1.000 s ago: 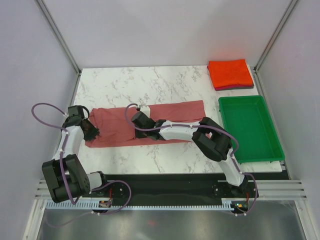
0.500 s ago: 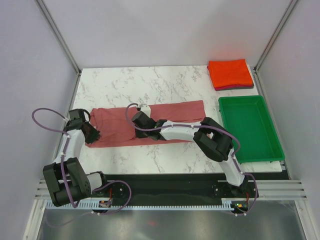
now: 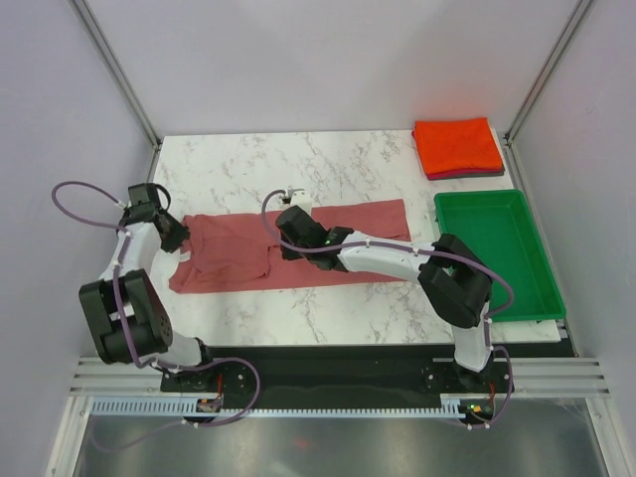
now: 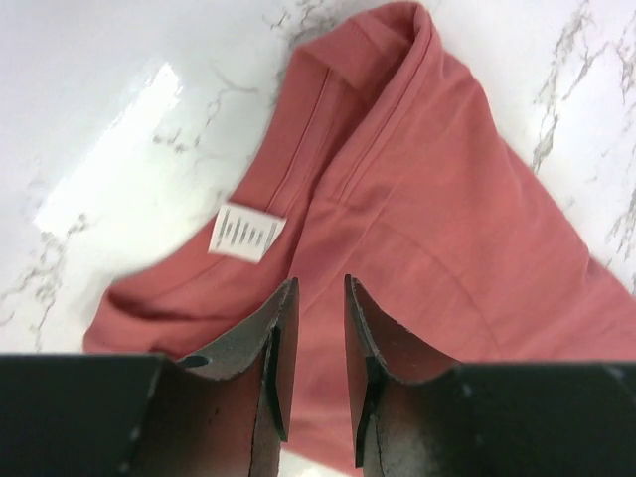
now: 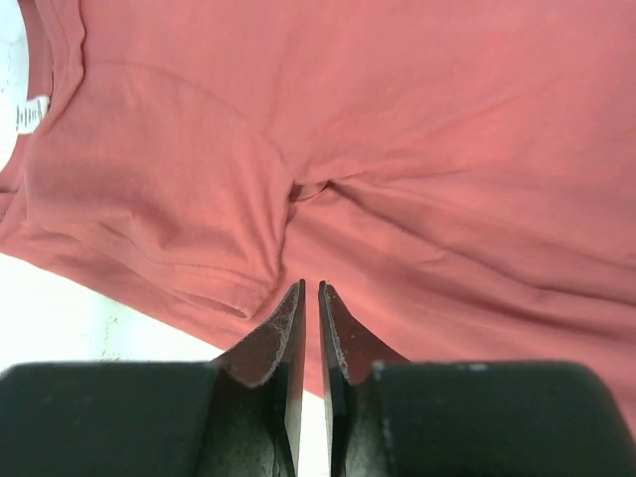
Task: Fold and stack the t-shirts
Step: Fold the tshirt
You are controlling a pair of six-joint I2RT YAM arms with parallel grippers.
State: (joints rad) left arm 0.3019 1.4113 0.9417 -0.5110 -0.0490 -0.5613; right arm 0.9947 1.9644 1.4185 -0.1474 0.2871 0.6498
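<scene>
Marble-patterned table [image 3: 238, 159] is noted, with the rose-red t-shirt [image 3: 224, 263] laid flat across its middle. A white neck label [image 4: 245, 234] is seen, but its print cannot be read. The left gripper [image 4: 316, 298] is held slightly parted near the collar and the right gripper [image 5: 309, 298] barely parted over the shirt's body, with nothing clamped. An orange-red t-shirt [image 3: 457, 144] is stacked folded on a maroon t-shirt [image 3: 467, 175] at the far right corner.
</scene>
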